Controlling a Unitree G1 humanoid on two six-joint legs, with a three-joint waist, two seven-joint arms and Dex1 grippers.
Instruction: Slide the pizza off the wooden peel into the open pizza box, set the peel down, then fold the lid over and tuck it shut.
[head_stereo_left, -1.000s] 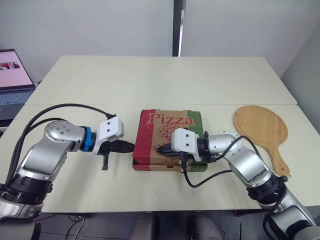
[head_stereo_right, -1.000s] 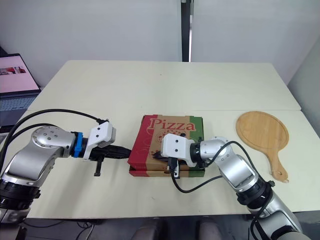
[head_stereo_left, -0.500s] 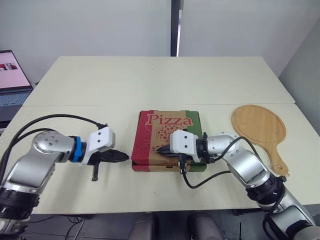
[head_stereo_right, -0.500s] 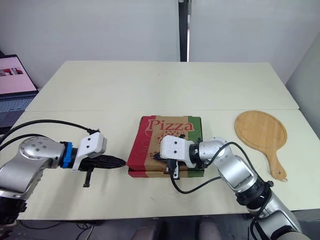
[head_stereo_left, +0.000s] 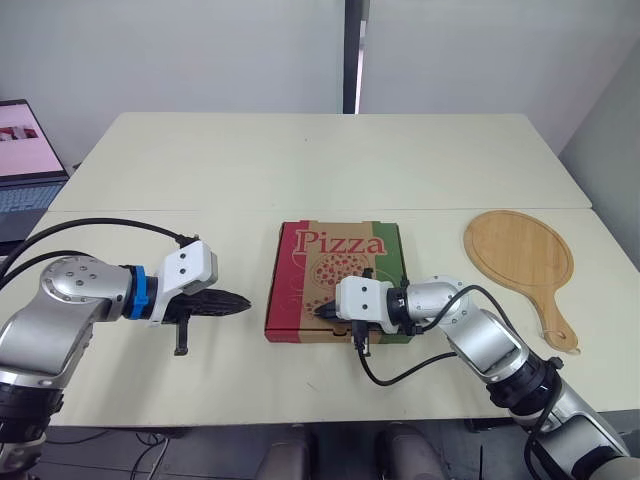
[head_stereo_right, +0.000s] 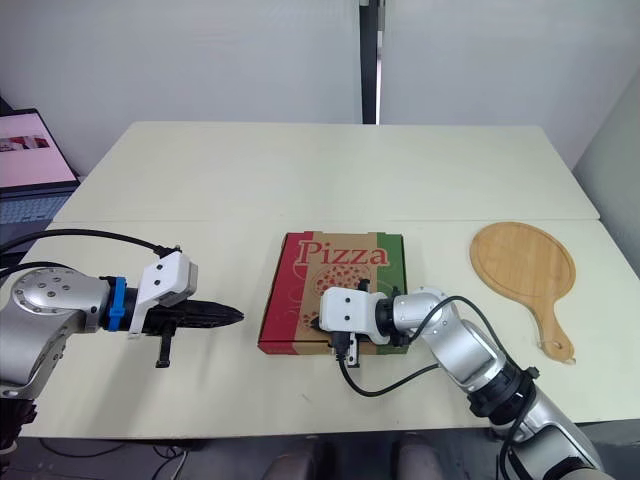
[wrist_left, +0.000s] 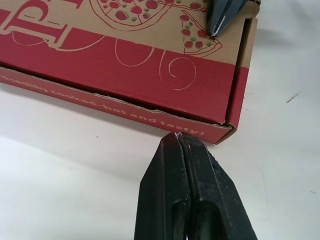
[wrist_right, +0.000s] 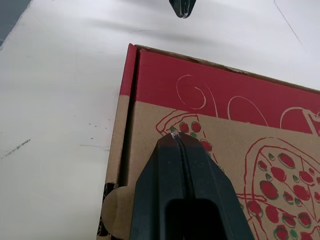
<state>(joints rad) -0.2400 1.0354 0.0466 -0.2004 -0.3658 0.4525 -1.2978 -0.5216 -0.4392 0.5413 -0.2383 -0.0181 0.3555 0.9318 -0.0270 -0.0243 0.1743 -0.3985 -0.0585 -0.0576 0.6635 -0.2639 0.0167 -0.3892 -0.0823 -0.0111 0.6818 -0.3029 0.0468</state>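
Pizza box (head_stereo_left: 337, 272) closed; peel (head_stereo_left: 520, 255) right, laptop (head_stereo_left: 24, 165) far left

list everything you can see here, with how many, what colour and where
pizza box: 1, brown lid with red and green bands and "Pizza" print, lid down, front centre of the table
wooden peel: 1, light wood, lying flat to the right of the box and apart from it, handle toward the front edge
table: 1, cream, under everything, with a seam across it
laptop: 1, dark with a pink screen, off the far left of the table
left hand: 1, black fingers, shut, left of the box and apart from it, pointing at it
right hand: 1, black fingers, shut, tips over the front part of the box's lid
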